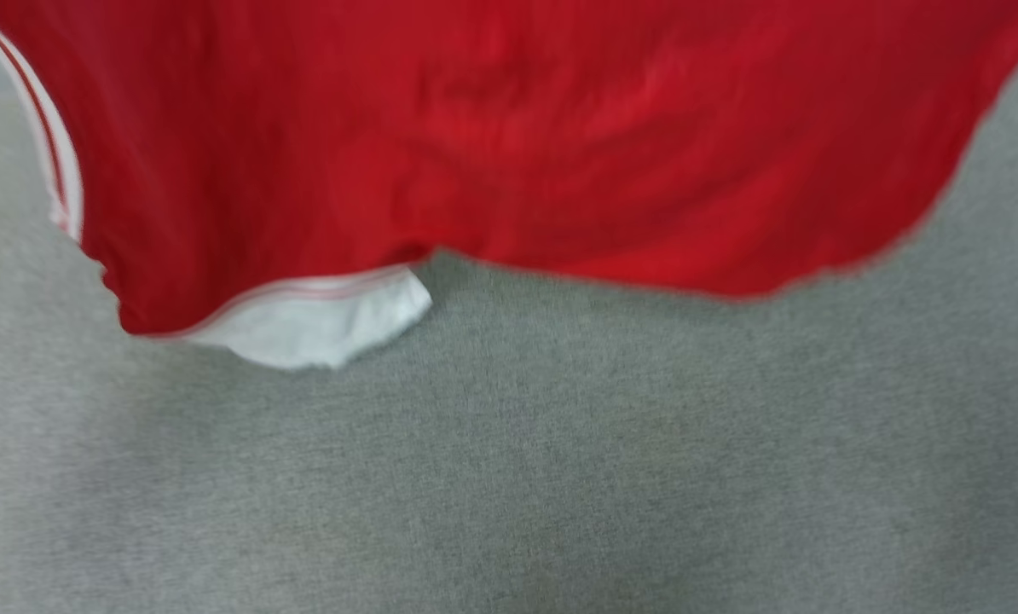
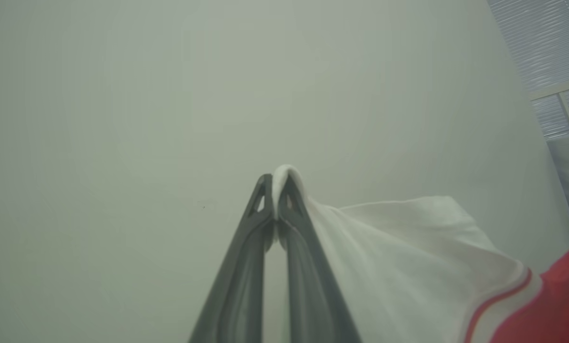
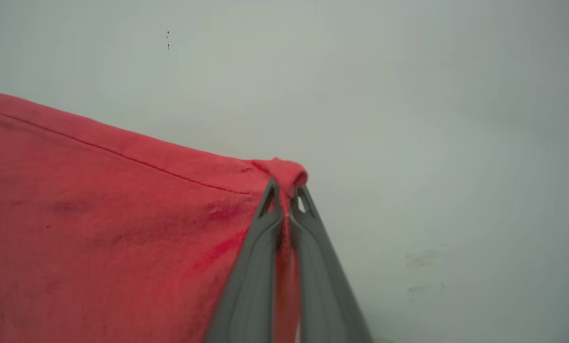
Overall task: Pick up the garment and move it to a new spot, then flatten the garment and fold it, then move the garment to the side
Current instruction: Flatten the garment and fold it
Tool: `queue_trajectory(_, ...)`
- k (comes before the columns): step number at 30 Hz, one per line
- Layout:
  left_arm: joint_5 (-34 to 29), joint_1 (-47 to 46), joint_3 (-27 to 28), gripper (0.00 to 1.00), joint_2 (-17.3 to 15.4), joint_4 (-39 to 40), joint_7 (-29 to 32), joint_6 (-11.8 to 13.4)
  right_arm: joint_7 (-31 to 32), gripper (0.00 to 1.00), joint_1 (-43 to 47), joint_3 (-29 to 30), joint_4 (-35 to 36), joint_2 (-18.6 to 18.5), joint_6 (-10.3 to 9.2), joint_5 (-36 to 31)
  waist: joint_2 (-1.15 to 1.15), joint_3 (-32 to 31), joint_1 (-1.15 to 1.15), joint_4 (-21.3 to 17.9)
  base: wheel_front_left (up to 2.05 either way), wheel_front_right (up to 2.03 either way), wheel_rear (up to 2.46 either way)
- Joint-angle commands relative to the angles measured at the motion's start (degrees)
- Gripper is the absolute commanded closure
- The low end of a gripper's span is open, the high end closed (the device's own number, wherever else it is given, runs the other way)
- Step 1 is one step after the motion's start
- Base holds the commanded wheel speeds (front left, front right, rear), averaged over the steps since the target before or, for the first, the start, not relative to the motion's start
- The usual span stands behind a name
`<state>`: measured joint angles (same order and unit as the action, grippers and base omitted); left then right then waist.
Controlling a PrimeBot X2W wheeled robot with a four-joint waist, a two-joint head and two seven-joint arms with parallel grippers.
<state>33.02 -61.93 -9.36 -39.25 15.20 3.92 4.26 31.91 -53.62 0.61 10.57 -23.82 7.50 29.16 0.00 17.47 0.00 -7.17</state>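
Note:
The red garment (image 1: 509,136) hangs across the top of the head view, lifted above the grey cloth surface (image 1: 509,477), with a white sleeve (image 1: 321,320) dangling at its lower left edge. In the left wrist view my left gripper (image 2: 277,190) is shut on the tip of a white sleeve (image 2: 408,257) of the garment; red-and-white trim shows at the lower right. In the right wrist view my right gripper (image 3: 287,195) is shut on a hemmed corner of the red garment (image 3: 98,228), which spreads to the left.
A pale plain wall (image 2: 170,95) lies behind both grippers in the wrist views. A window with blinds (image 2: 551,57) shows at the left wrist view's upper right.

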Motion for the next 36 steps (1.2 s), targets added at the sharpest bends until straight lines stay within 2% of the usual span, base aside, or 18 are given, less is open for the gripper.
queue_trajectory(1,-0.4,-2.1,-0.6,1.0,0.2,-1.2,0.0,-0.5,-0.6,1.0,-1.7,-0.2,-0.7,0.2,-0.03,-0.5,0.0,5.2,0.0,-0.1,0.0,0.0,0.0)
queue_trajectory(4,-1.3,-10.2,-2.3,1.0,0.9,-7.2,0.0,-2.8,-2.1,1.0,-7.1,-1.0,-4.2,0.9,-0.03,-0.6,0.0,9.3,0.0,-0.2,0.0,0.0,0.0)
queue_trajectory(10,-4.9,-27.1,-4.8,1.0,3.9,-21.1,-3.8,-5.4,-8.1,1.0,-20.7,-2.3,-14.6,2.3,-0.03,-3.4,0.0,16.2,0.0,0.1,0.0,0.0,0.0)
queue_trajectory(16,-7.5,-41.4,-5.9,1.0,8.4,-35.4,-10.7,-6.1,-15.8,1.0,-32.9,-3.6,-26.5,3.0,-0.03,-9.0,0.0,20.5,0.0,1.5,0.0,0.0,0.0)
queue_trajectory(21,-9.9,-48.3,-7.9,1.0,10.7,-46.1,-16.2,-7.2,-23.2,1.0,-38.9,-7.0,-35.2,2.9,-0.03,-12.9,0.0,23.2,0.0,2.7,0.0,0.0,0.0)
queue_trajectory(25,-10.1,-48.3,-8.6,1.0,12.7,-52.1,-18.3,-8.4,-28.3,1.0,-39.9,-9.3,-41.0,3.8,-0.04,-13.1,0.0,24.5,0.0,3.9,0.0,0.0,0.0)
queue_trajectory(29,-9.8,-42.6,-8.8,1.0,14.7,-54.4,-19.1,-9.3,-32.5,1.0,-37.0,-12.1,-46.0,4.2,-0.03,-12.4,0.0,24.6,0.0,5.1,0.0,0.0,0.0)
queue_trajectory(36,-10.9,-24.2,-5.2,1.0,18.6,-46.4,-19.2,-9.1,-37.2,1.0,-28.9,-17.8,-50.3,3.7,-0.03,-9.1,0.0,23.0,0.0,7.6,0.0,0.0,0.0)
